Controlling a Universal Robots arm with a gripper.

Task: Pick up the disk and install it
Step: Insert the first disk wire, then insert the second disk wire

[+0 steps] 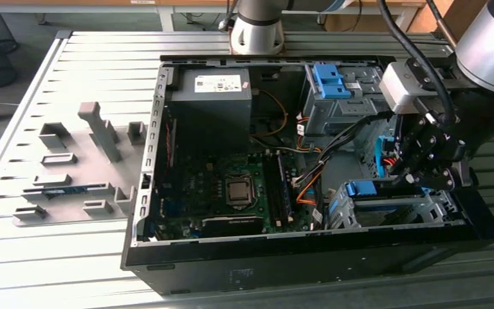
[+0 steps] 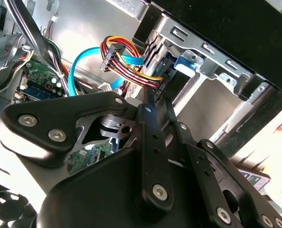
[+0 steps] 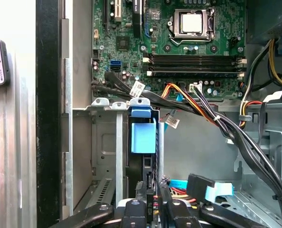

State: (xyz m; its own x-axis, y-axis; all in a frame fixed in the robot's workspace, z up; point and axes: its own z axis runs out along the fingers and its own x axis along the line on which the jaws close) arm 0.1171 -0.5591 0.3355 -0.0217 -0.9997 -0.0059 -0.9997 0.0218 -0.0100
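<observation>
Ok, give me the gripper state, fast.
Gripper: fingers part open at the disk, which stands on edge in the drive cage of the computer case.

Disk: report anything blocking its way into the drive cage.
Nothing visible blocks the slot: the disk already stands between the rails of the drive cage. A cable bundle crosses just beyond its blue end.

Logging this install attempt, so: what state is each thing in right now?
Disk: standing on edge in the drive cage, blue bracket outward.
Tool: at the disk's outer end.
Computer case: side open, motherboard exposed.
Processor socket: bare, no cooler.
Upper drive cage: holds a blue bracket.
</observation>
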